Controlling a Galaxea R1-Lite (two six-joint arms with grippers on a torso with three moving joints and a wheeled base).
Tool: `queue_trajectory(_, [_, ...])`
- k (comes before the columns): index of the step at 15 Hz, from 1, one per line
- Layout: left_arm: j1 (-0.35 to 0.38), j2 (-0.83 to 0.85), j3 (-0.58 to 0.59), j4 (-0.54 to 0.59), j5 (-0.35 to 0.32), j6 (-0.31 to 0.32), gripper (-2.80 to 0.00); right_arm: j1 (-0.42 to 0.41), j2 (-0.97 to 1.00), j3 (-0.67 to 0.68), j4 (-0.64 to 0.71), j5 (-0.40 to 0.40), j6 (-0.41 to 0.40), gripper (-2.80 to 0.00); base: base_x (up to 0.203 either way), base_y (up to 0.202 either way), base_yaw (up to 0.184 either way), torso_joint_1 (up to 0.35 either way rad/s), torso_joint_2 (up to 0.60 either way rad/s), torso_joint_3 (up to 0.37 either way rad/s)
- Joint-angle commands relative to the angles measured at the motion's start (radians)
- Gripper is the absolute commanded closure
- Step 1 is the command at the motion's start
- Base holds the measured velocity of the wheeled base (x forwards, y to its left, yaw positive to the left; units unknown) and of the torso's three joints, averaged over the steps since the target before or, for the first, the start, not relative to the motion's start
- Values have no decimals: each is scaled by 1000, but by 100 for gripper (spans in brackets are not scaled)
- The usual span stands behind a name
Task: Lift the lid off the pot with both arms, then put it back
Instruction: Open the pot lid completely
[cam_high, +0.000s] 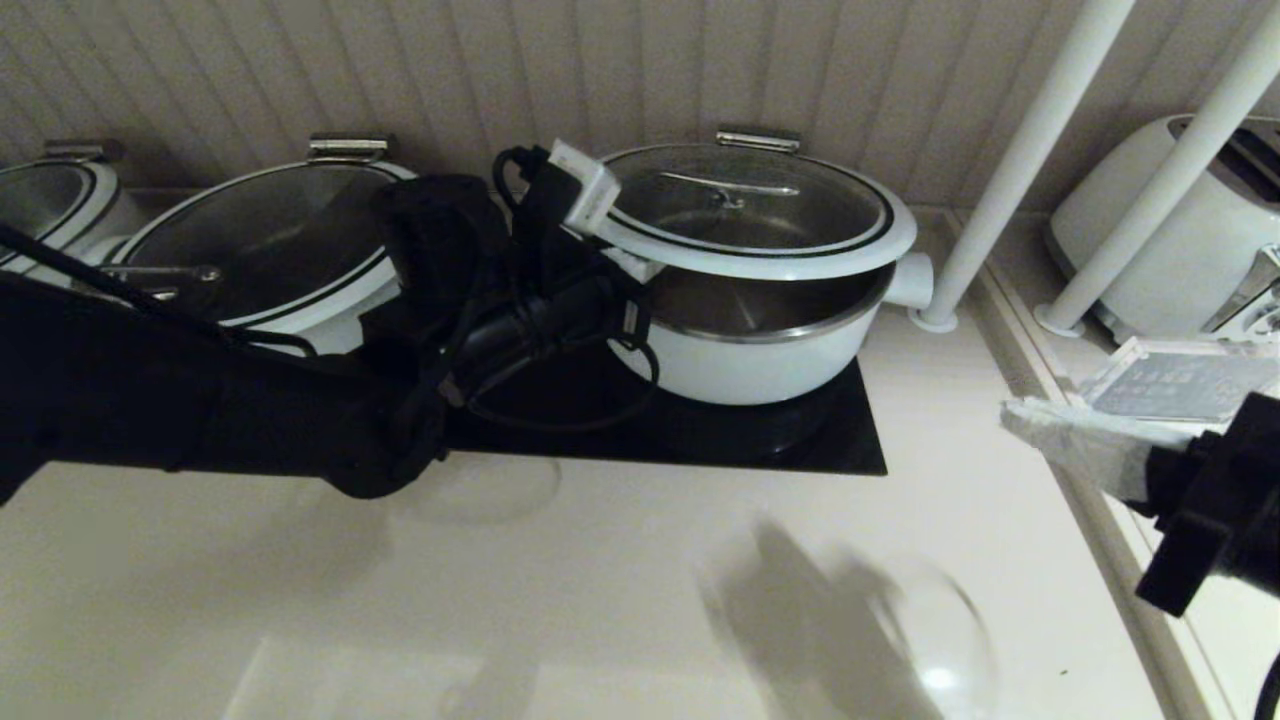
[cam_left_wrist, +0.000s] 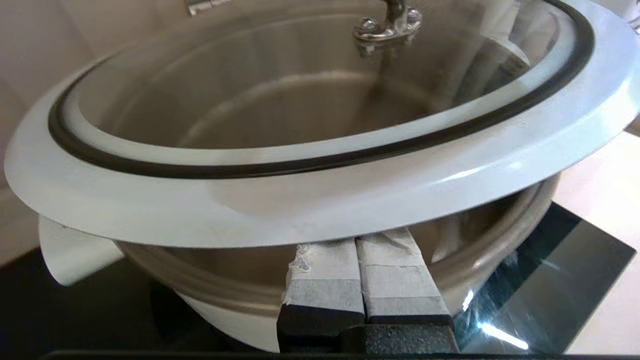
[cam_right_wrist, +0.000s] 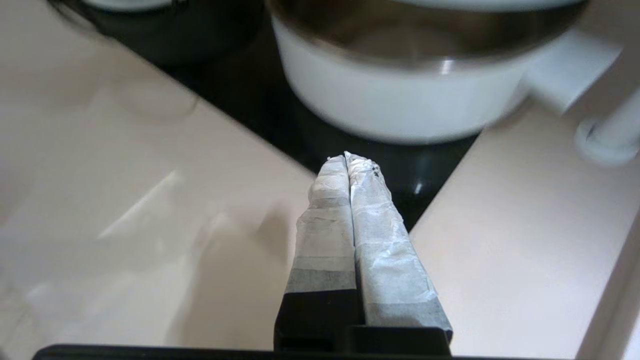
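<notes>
The glass lid (cam_high: 750, 215) with a white rim and a steel bar handle (cam_high: 730, 187) is tilted above the deep white pot (cam_high: 760, 360), with a gap showing the steel lining. My left gripper (cam_high: 632, 264) is shut, its taped fingers pressed together under the lid's left rim. In the left wrist view the gripper (cam_left_wrist: 357, 237) reaches beneath the lid's white rim (cam_left_wrist: 320, 200), above the pot's steel edge (cam_left_wrist: 500, 260). My right gripper (cam_high: 1010, 415) is shut and empty, to the right of the pot over the counter. In the right wrist view it (cam_right_wrist: 347, 157) points toward the pot (cam_right_wrist: 395, 110).
The pot stands on a black cooktop (cam_high: 720, 445). Two wider lidded pots (cam_high: 260, 240) (cam_high: 50, 200) stand to the left against the wall. Two white posts (cam_high: 1020, 160), a white toaster (cam_high: 1180, 230) and a clear plastic piece (cam_high: 1170, 380) are at the right.
</notes>
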Motion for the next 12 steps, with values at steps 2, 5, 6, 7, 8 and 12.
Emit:
queue_trajectory(2, [11, 5, -15, -8, 0, 2, 0, 1, 2, 30, -4, 1, 11, 0, 0, 0, 0, 0, 0, 0])
queue_trajectory(5, [11, 5, -15, -8, 0, 2, 0, 2, 100, 26, -65, 1, 31, 0, 0, 0, 0, 0, 0, 0])
queue_trajectory(6, [13, 6, -15, -10, 0, 2, 0, 2, 148, 26, -112, 1, 30, 0, 0, 0, 0, 0, 0, 0])
queue_trajectory(7, [17, 8, -15, -10, 0, 2, 0, 2, 192, 26, -162, 1, 27, 0, 0, 0, 0, 0, 0, 0])
queue_trajectory(8, [17, 8, -15, -10, 0, 2, 0, 2, 227, 21, -201, 3, 23, 0, 0, 0, 0, 0, 0, 0])
queue_trajectory(12, [17, 8, -13, -13, 0, 2, 0, 2, 304, -35, -217, 4, 22, 0, 0, 0, 0, 0, 0, 0])
